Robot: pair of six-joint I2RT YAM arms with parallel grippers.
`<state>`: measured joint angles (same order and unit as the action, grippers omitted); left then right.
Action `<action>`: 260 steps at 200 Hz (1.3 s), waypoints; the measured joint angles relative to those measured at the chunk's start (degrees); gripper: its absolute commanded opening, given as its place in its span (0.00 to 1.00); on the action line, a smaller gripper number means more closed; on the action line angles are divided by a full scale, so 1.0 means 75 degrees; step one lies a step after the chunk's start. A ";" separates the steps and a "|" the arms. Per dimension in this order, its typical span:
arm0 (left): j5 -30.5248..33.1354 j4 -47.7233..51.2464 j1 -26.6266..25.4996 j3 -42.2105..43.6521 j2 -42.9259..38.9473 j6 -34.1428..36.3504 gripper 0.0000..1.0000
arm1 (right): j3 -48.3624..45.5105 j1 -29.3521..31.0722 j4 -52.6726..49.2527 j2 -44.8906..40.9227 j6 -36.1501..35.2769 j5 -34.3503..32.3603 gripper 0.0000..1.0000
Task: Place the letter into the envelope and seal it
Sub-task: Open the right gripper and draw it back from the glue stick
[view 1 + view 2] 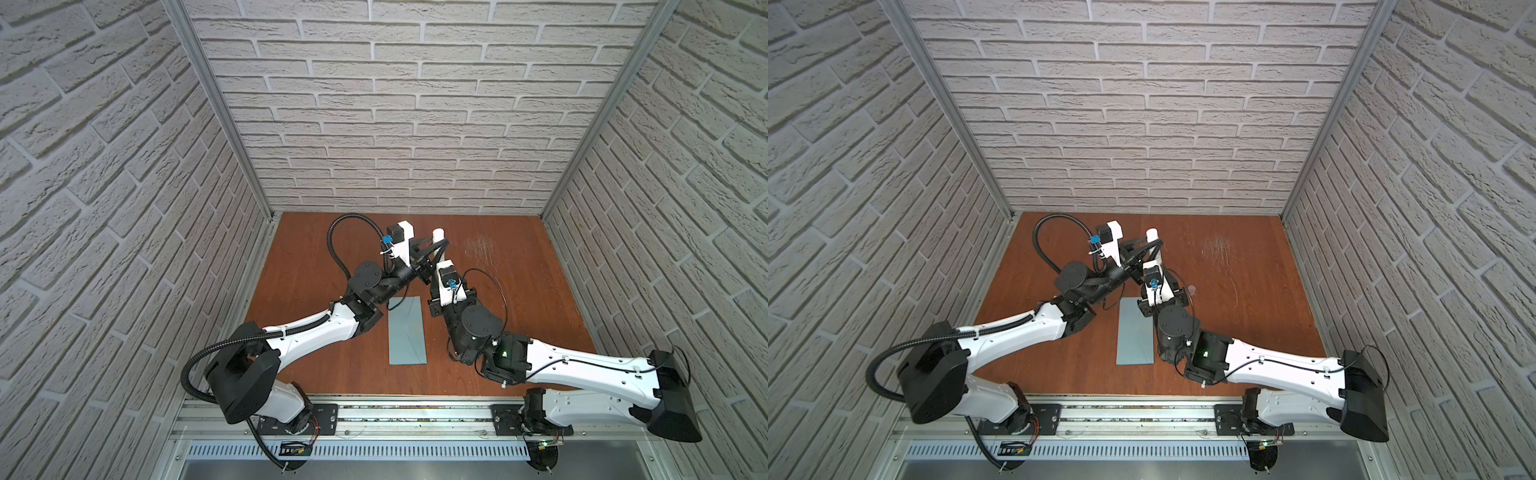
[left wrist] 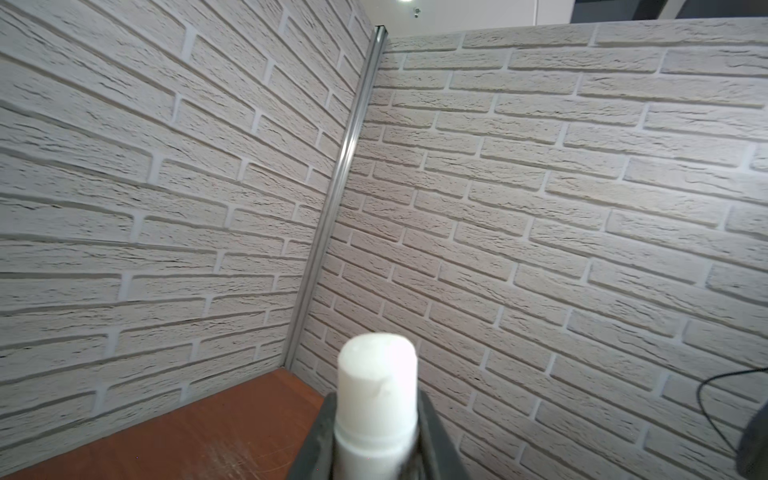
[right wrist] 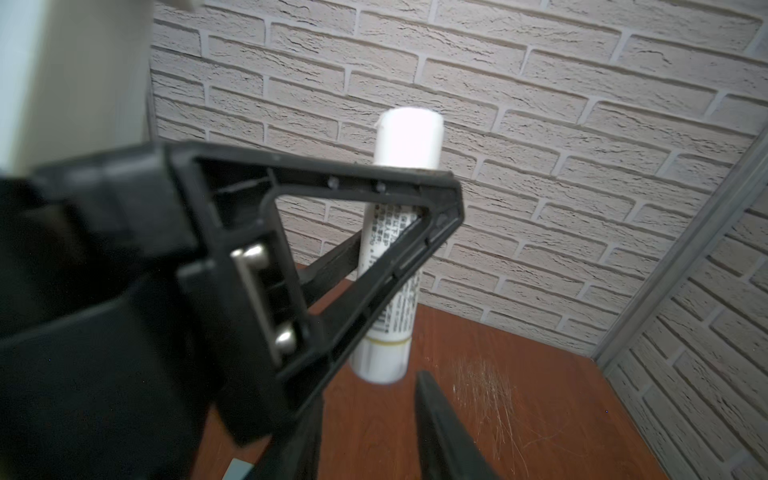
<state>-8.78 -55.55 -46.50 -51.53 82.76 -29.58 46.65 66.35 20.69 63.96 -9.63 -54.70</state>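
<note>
While the left fingers (image 2: 318, 440) clamp a white stick (image 1: 437, 235) at 12 o'clock of the envelope (image 1: 408, 332) | right fingers (image 3: 440, 424) parted, holding nothing | envelope: blue-grey long rectangle, faint V seams, flat on the worktop (image 1: 519, 332), centre, running 12 to 6

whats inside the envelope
Nothing shows: the envelope lies flat on the table, its paper covering any contents. No letter is visible anywhere, so it may be inside.

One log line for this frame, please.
left gripper: shut on white stick | right gripper: open, empty | envelope: flat on table | letter: not visible
</note>
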 measured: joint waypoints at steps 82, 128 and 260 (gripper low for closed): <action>-0.2075 -0.0105 0.1381 0.0023 -0.0125 -0.1174 0.00 | -0.0262 -0.2291 -0.1510 -0.1719 0.1000 0.5549 0.52; -0.3083 -0.1967 0.1751 0.0035 0.0315 -0.2734 0.00 | -0.0731 -0.3273 -0.1227 -0.1635 0.1679 0.7714 0.52; -0.4284 -0.2597 0.1617 -0.0131 0.0592 -0.3704 0.00 | -0.0903 -0.4575 0.1682 -0.0152 0.3622 1.0713 0.53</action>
<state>-40.91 -75.02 -34.37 -52.51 87.20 -57.36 39.88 32.03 33.30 62.83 17.54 25.65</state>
